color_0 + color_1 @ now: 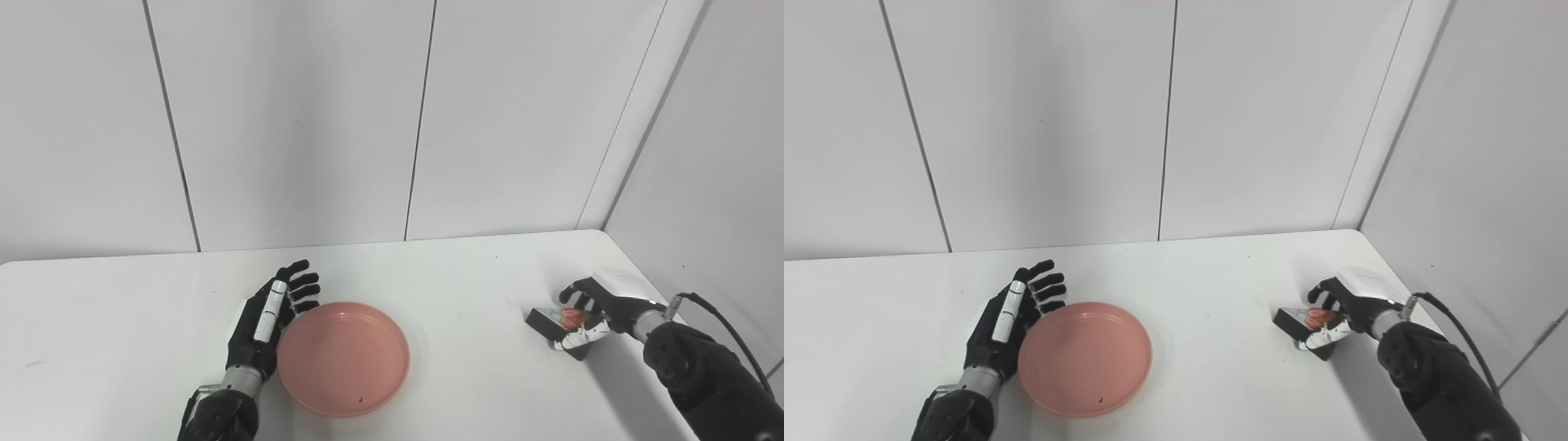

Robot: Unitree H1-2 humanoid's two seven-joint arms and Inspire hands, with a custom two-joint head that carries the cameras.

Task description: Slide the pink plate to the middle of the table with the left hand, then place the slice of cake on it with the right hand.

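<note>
The pink plate (343,358) lies flat on the white table (459,275), near its front middle. My left hand (269,318) stands open on edge against the plate's left rim, fingers bent to the right. At the right side of the table the slice of cake (560,321), dark with a red topping, rests on the surface. My right hand (597,306) is curled around the cake, thumb in front and fingers behind it. In the right eye view the same cake (1307,321) sits inside the right hand (1347,300).
Grey wall panels (422,122) rise behind the table and along its right side. A black cable (726,331) runs from the right forearm. Bare tabletop stretches between the plate and the cake.
</note>
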